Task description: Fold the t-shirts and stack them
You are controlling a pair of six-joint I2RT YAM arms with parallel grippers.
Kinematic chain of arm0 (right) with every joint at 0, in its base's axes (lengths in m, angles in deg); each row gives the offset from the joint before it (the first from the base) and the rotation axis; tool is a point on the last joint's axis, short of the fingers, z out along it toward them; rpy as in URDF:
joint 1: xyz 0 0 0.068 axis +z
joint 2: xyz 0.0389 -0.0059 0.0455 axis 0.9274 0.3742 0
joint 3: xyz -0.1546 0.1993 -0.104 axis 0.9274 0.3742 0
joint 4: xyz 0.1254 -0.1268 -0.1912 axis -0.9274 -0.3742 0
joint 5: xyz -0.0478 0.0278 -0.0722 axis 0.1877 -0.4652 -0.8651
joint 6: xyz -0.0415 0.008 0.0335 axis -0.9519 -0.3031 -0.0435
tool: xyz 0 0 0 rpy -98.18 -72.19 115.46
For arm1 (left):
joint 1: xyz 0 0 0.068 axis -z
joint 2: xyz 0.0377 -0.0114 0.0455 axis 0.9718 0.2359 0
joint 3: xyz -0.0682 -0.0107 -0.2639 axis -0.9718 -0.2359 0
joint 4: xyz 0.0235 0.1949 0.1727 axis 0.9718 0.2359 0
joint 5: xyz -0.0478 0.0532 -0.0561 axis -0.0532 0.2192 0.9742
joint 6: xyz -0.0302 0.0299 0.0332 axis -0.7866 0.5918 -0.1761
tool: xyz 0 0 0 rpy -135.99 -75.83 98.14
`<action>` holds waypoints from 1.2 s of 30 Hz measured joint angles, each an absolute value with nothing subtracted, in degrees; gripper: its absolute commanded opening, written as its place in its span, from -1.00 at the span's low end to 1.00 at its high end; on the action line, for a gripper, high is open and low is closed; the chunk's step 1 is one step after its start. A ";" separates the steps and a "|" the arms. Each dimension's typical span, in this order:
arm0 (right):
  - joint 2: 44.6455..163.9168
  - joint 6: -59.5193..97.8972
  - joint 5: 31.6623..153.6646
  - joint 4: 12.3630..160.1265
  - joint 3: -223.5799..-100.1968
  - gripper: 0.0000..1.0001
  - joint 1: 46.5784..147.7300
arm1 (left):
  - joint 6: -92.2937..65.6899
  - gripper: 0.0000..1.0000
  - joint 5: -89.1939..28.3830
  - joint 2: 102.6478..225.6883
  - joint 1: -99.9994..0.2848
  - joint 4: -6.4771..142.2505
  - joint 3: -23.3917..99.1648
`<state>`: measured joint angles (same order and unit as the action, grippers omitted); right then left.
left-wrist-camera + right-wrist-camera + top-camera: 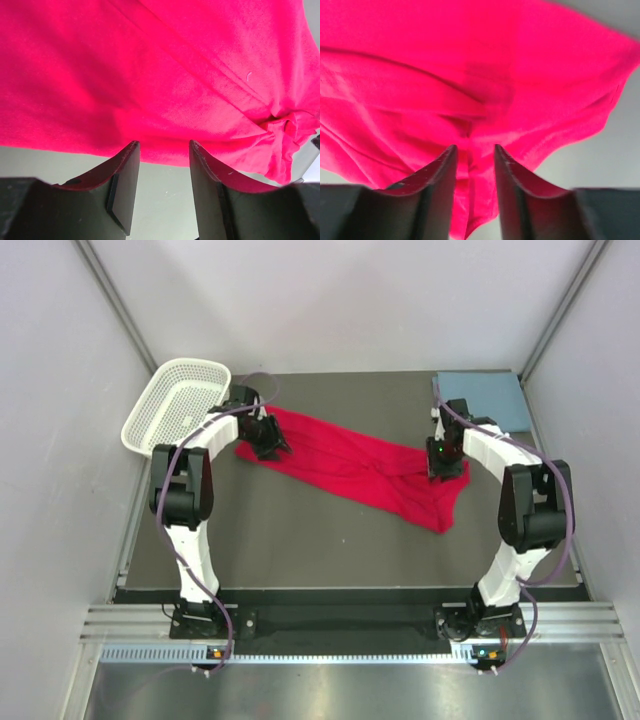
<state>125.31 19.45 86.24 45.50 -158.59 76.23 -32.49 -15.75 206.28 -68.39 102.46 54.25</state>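
Bright red cloth t-shirt (350, 465): stretched diagonally across the dark table (300, 550).
Dusty blue-grey shirt (485, 398): folded, far right corner.
Left gripper (268, 443): jaws apart at the red edge.
Right gripper (441, 468): closing on bunched red cloth.
White mesh basket (175, 400): far left.

Even, soft light fills the overhead view, nothing harsh, and the grey walls read pale and slightly washed toward the upper corners. The steel ledge along the bottom edge catches a dull sheen. Only faint, short shadows sit under the arms on the dark table (330, 540). The overhead picture is reasonably sharp. In the left wrist view the red t-shirt (150, 75) glows almost oversaturated, weave detail mostly lost, with a darker shaded patch just above the black fingers (125, 185). The right wrist view is softer still: red cloth (470, 75) smeared and blurry, fold lines hazy, fingers (440, 190) in the foreground dark with thin highlights along their edges.
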 measured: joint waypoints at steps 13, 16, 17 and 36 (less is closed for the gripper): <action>129.68 17.32 86.10 50.83 -159.49 -0.49 76.26 | -32.42 -0.03 -15.49 206.23 -68.65 102.57 54.34; 130.99 17.13 85.97 50.92 -160.32 -0.49 76.26 | -32.42 -0.02 -15.44 206.23 -68.65 102.57 54.34; 131.03 17.00 85.93 50.94 -160.43 -0.49 76.26 | -32.42 -0.02 -15.44 206.23 -68.65 102.57 54.34; 132.58 17.13 86.63 50.57 -163.64 -0.44 75.71 | -32.66 -0.02 -14.24 206.23 -68.65 102.72 55.12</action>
<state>132.58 17.13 86.63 50.57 -163.64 75.71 -32.66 -14.24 206.23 -68.65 102.72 55.12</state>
